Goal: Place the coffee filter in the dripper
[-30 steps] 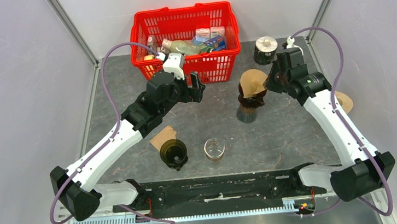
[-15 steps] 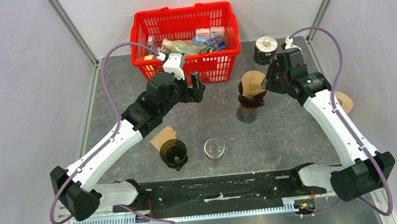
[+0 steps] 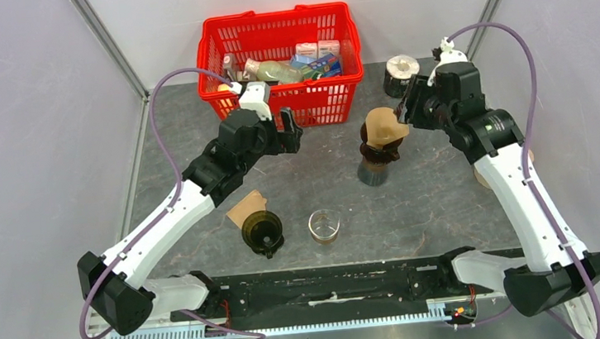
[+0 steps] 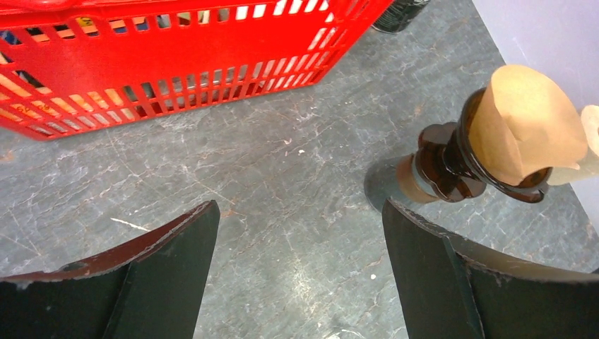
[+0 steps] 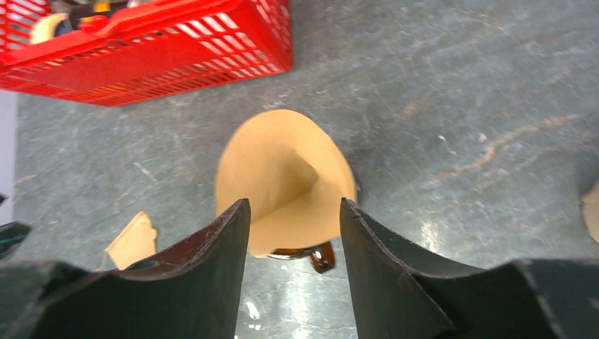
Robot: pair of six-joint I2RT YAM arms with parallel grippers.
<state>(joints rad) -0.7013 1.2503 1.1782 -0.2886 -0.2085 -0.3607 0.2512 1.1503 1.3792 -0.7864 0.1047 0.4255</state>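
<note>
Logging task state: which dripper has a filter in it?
The raised dripper on the right: a filter sits open in it. The low dripper by the glass is empty, with a flat filter lying beside it.

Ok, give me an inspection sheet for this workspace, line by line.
Surface: dark grey table, scuffed, no spills seen.
Job's things: brown coffee filter sits in the dripper.
Clutter: red basket of groceries, spare dripper, loose filter beside it, glass, disc spindle.
Tools: left tool open, empty; right tool open, close by the coffee filter.
Cables: purple loop on each arm, nothing snagged.
Surroundings: grey walls; nothing else seen.
</note>
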